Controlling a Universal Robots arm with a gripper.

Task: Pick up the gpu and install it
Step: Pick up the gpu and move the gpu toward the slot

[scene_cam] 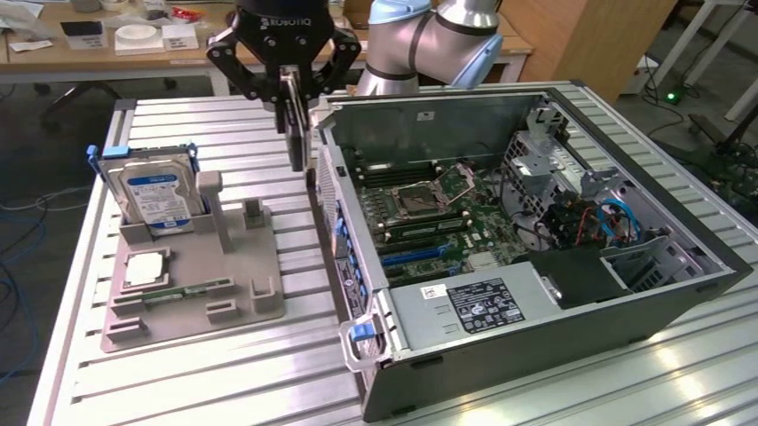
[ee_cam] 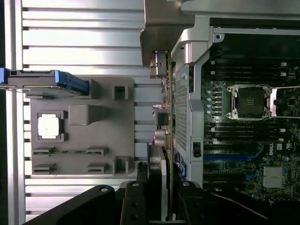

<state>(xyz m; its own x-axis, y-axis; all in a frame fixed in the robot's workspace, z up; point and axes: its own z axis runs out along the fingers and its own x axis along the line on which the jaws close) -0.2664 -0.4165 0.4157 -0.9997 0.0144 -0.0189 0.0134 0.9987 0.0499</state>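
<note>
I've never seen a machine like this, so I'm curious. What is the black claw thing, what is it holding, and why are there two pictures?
That is a robot arm. The claw at its end is called a gripper. It is shut on a thin graphics card, which hangs straight down beside an open computer. One picture comes from a camera standing off to the side. The other comes from a camera on the robot's wrist, looking down. On the metal table a grey holder keeps a hard drive standing up and a small square chip lying flat. The computer's cover is off, so you see the green board inside.
</note>
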